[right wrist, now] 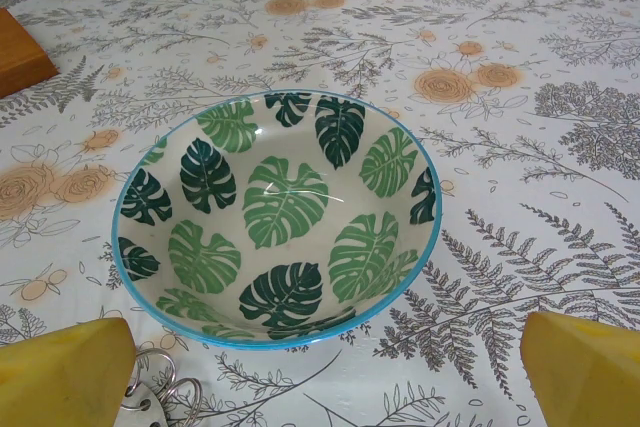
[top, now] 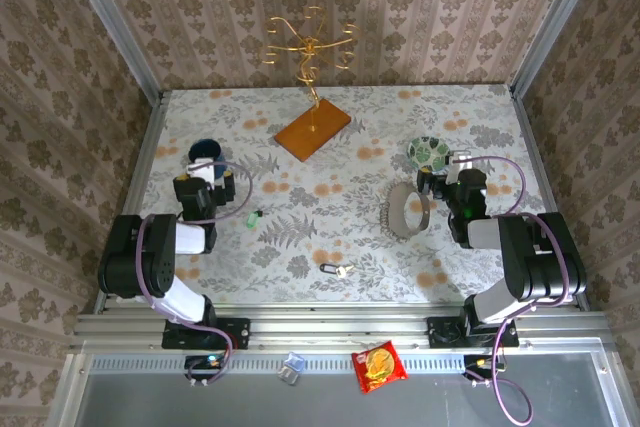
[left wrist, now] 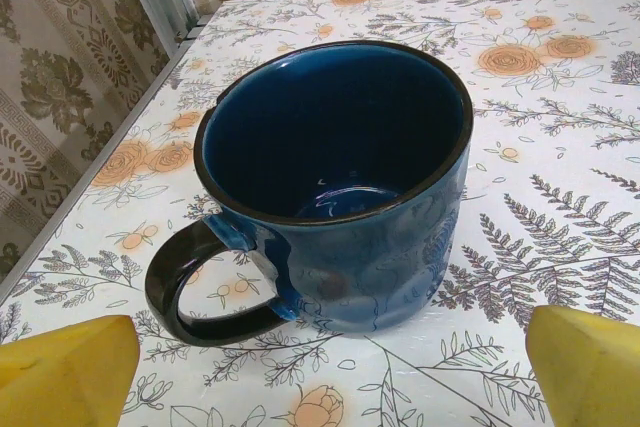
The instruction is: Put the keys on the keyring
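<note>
The left gripper (top: 205, 169) has its jaws spread wide and holds nothing; in the left wrist view its yellow pads (left wrist: 65, 372) stand at either side of the mug (left wrist: 335, 187), apart from it. The mug stands upright on the bench (left wrist: 560, 147), handle toward the camera, its glossy blue inside bare down to the bottom.

The right gripper (top: 440, 177) also has its jaws fully apart and grips nothing. Its pads (right wrist: 585, 367) frame the bowl (right wrist: 275, 217), which sits upright with only its green leaf pattern showing inside. Small metal loops lie by the left pad; what they are cannot be told.

In the top view the keyring (top: 389, 212) lies flat on the bench just beside the right gripper, toward the middle. The green key (top: 255, 216) lies well apart from it, near the left arm. The dark-headed key (top: 335, 269) lies near the front edge, between the arms. Neither key touches the hoop.

Farther back, a gold wire stand (top: 310, 42) rises from its wooden base (top: 313, 130). A snack packet (top: 379, 365) lies on the front rail.
</note>
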Action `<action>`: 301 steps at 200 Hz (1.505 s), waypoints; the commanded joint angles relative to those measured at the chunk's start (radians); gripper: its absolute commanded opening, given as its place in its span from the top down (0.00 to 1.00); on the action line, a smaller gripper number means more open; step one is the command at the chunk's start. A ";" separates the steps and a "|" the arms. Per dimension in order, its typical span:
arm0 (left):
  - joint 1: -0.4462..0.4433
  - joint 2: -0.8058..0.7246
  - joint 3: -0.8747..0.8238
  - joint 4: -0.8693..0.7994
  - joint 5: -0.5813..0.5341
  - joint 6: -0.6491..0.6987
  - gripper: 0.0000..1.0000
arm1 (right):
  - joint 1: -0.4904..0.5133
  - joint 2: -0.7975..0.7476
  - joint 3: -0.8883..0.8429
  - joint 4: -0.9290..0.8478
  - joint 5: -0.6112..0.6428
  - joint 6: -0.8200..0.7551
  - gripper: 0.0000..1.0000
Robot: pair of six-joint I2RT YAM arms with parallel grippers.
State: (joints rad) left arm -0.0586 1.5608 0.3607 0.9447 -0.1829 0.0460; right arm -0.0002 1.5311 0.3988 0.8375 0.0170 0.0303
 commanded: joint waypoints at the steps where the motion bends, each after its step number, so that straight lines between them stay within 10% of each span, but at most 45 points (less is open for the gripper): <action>1: -0.004 0.002 0.008 0.028 -0.006 0.017 0.00 | 0.002 -0.002 0.016 0.001 -0.007 0.002 0.00; 189: 0.025 -0.004 0.001 0.035 0.084 0.013 0.00 | 0.002 -0.014 0.013 -0.006 0.005 0.006 0.00; 237: 0.012 -0.172 -0.084 0.053 0.051 0.014 0.00 | 0.002 -0.332 0.096 -0.466 0.065 0.076 0.00; 301: -0.014 -0.513 0.004 -0.413 0.148 -0.154 0.00 | 0.000 -0.731 0.030 -0.746 0.185 0.397 0.00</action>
State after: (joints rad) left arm -0.0669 1.1336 0.3111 0.7422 -0.1276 0.0032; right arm 0.0002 0.8734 0.4541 0.3027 0.1375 0.2615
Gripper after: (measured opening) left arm 0.999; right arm 0.999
